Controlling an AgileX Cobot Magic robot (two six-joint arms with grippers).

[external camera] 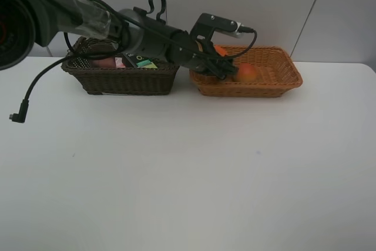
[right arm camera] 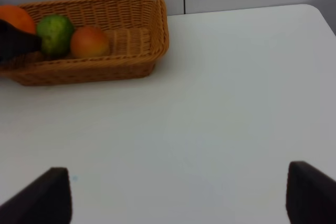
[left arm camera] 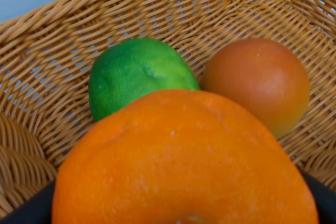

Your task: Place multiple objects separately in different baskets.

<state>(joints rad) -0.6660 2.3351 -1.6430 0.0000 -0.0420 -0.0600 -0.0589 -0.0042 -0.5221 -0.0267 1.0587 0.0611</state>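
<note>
Item: orange. I hold it clamped in the left gripper, reached across over the light tan basket. Directly beyond it, on the basket floor: green citrus, peach. Right gripper: jaws apart, idle, well off.

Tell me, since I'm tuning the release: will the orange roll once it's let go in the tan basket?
Probably a little: the orange is round and smooth. It likely won't travel far, since the green citrus fruit and peach sit just ahead, and the light basket has raised woven walls.
</note>
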